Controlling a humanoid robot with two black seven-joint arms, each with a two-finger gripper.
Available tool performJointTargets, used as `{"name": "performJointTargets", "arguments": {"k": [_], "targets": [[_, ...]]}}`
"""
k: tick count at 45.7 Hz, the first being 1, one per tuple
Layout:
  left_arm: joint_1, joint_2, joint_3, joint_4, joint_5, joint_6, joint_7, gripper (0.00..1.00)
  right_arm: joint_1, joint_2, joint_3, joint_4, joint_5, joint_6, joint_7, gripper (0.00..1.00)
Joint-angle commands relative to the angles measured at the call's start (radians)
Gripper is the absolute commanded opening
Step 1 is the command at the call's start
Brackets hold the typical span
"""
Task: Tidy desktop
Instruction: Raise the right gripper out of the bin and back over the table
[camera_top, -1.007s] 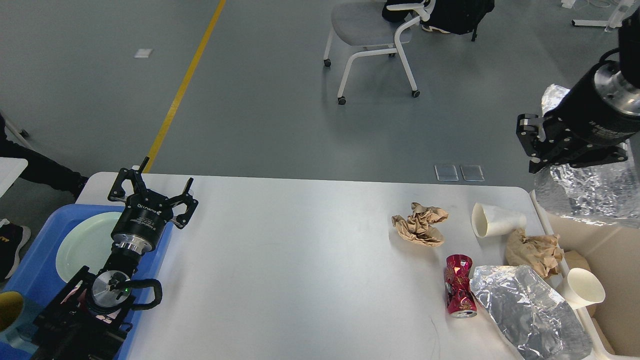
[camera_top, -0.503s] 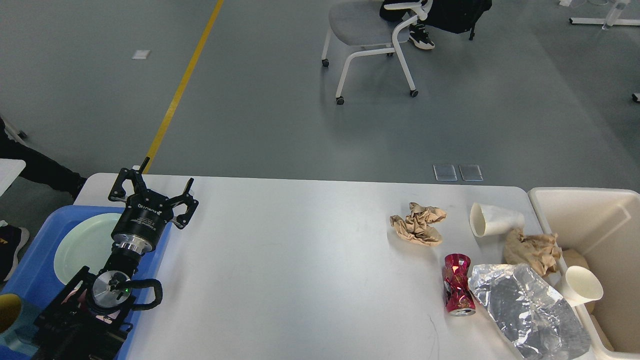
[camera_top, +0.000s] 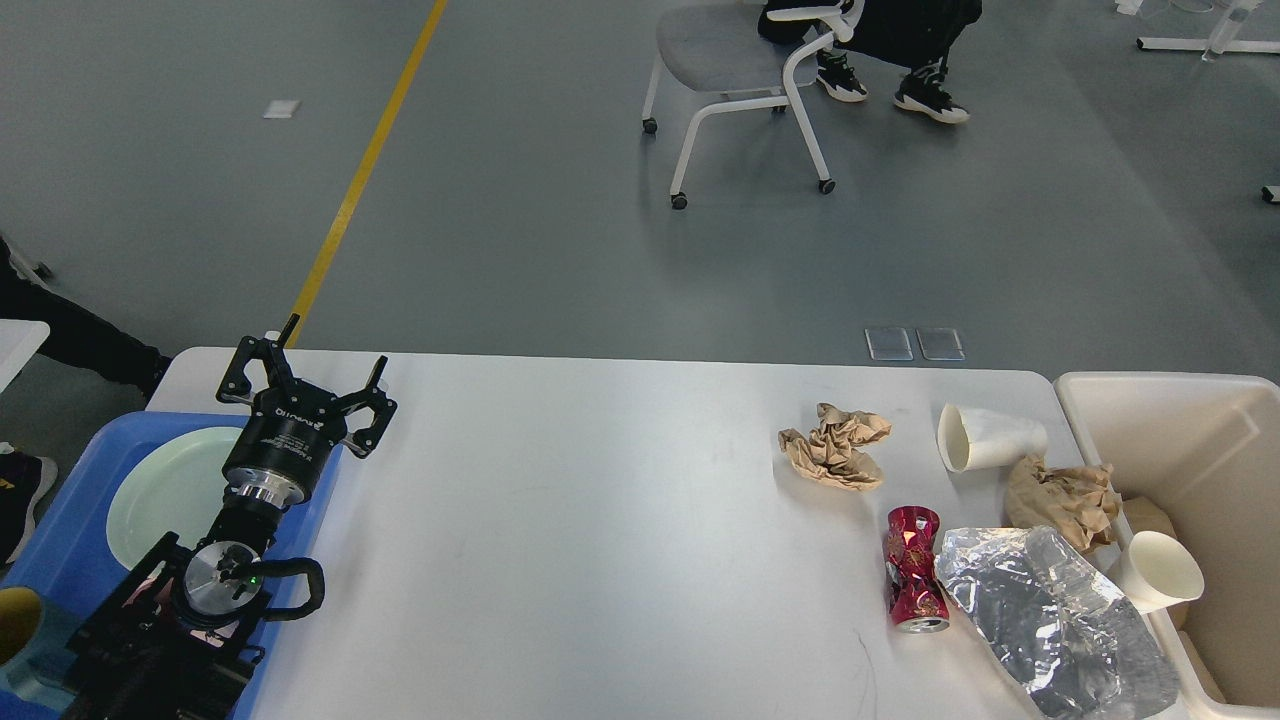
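The white desktop (camera_top: 600, 520) fills the lower part of the head view. On its right side lie a crumpled brown paper ball (camera_top: 835, 447), a tipped white paper cup (camera_top: 988, 438), a second brown paper wad (camera_top: 1062, 497), a crushed red can (camera_top: 912, 569) and a crinkled silver foil bag (camera_top: 1055, 618). My left gripper (camera_top: 305, 372) hovers open over the desktop's far left corner, fingers spread with nothing between them. My right gripper is out of view.
A blue tray (camera_top: 65, 530) holding a pale green plate (camera_top: 165, 490) sits at the left edge. A cream bin (camera_top: 1190, 430) stands off the right edge with a white cup (camera_top: 1160, 572) at its left rim. A wheeled chair (camera_top: 745, 70) and someone's feet are beyond the table.
My right arm, which held a silver foil bag over the bin a second ago, has left the view, and that bag is gone too. The left arm has not moved.
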Motion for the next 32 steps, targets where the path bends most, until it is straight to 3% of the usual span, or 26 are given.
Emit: {"name": "performJointTargets", "arguments": {"k": [1,12,32], "targets": [[0.000,0.000,0.000,0.000,0.000,0.000,0.000,0.96,-0.106,0.073,0.034,-0.133,0.001,-0.006,0.005,0.00],[0.000,0.000,0.000,0.000,0.000,0.000,0.000,0.96,-0.163,0.146,0.046,-0.164,0.002,-0.021,0.003,0.00],[0.000,0.000,0.000,0.000,0.000,0.000,0.000,0.96,-0.169,0.169,0.067,-0.162,0.002,-0.023,0.003,0.00]]}}
